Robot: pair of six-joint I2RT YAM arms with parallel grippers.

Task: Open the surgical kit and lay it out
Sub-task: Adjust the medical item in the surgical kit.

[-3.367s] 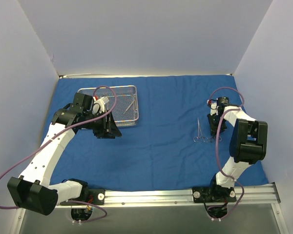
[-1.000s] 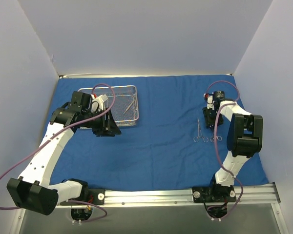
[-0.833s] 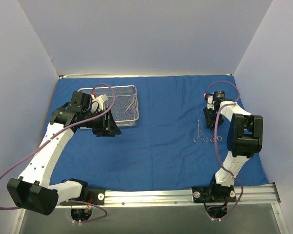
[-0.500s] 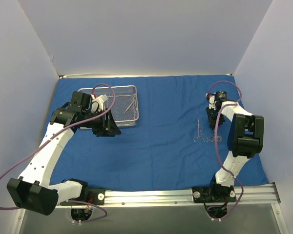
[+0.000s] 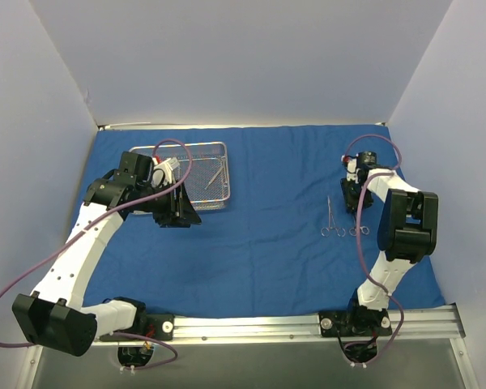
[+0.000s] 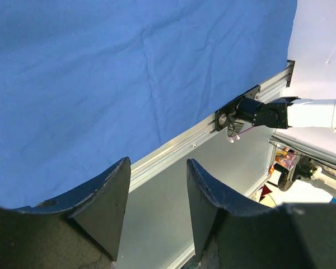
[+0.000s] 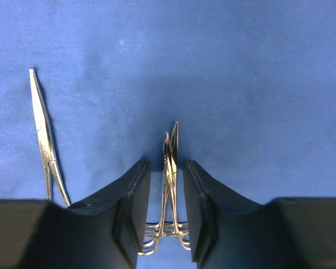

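Note:
The royal-blue cloth wrap (image 5: 267,251) lies spread flat. The silver wire-mesh tray (image 5: 178,146) sits on it at the back left, with one thin instrument (image 5: 216,176) inside. My right gripper (image 5: 353,204) points down at the cloth on the right. In the right wrist view its fingers (image 7: 135,190) stand narrowly apart on either side of a pair of ring-handled instruments (image 7: 173,134), with small gaps showing. Another instrument (image 7: 43,134) lies to their left, also seen from above (image 5: 330,217). My left gripper (image 5: 181,215) is open and empty at the tray's front edge (image 6: 157,162).
Grey walls close in the left, back and right sides. A metal rail (image 5: 308,324) runs along the near edge and holds both arm bases. The left wrist view shows bare cloth (image 6: 129,73) and that rail (image 6: 201,137).
My right gripper has moved a little toward the far side, then settled. The instruments stay on the cloth. My left arm has barely moved.

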